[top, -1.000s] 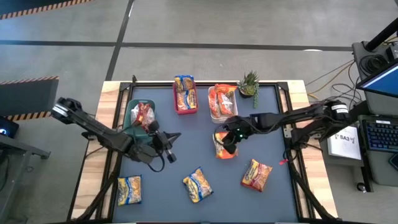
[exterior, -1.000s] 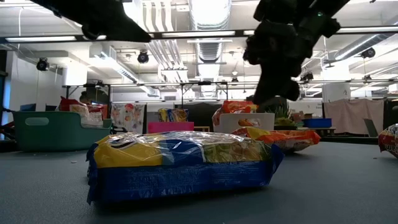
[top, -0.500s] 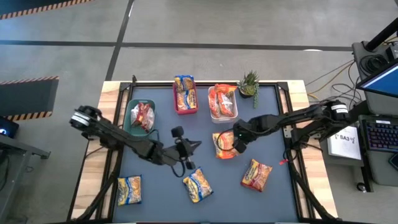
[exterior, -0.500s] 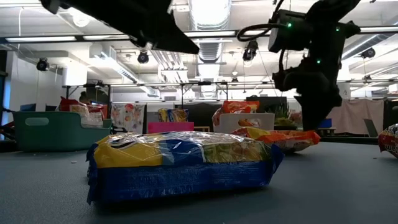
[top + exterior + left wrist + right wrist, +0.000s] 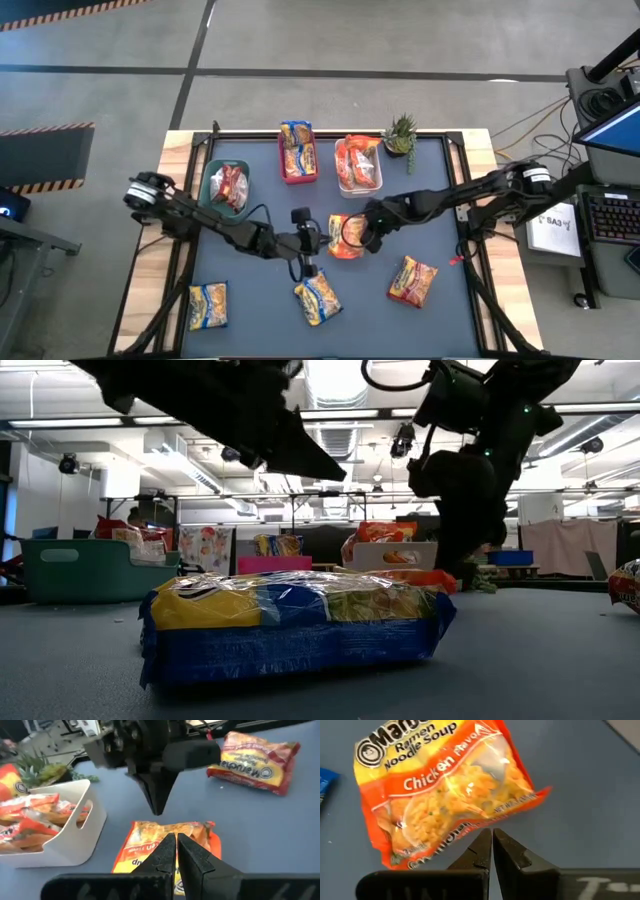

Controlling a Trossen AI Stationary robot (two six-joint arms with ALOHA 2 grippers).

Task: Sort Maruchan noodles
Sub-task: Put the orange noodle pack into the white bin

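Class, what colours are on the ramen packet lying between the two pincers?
Orange and yellow plastic ramen packet; clearest in the right wrist view.

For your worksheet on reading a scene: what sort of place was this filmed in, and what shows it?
Probably a robotics lab or workshop: open ceiling ducts and strip lights overhead, a keyboard at a desk beside the table, and striped safety tape on the bare floor.
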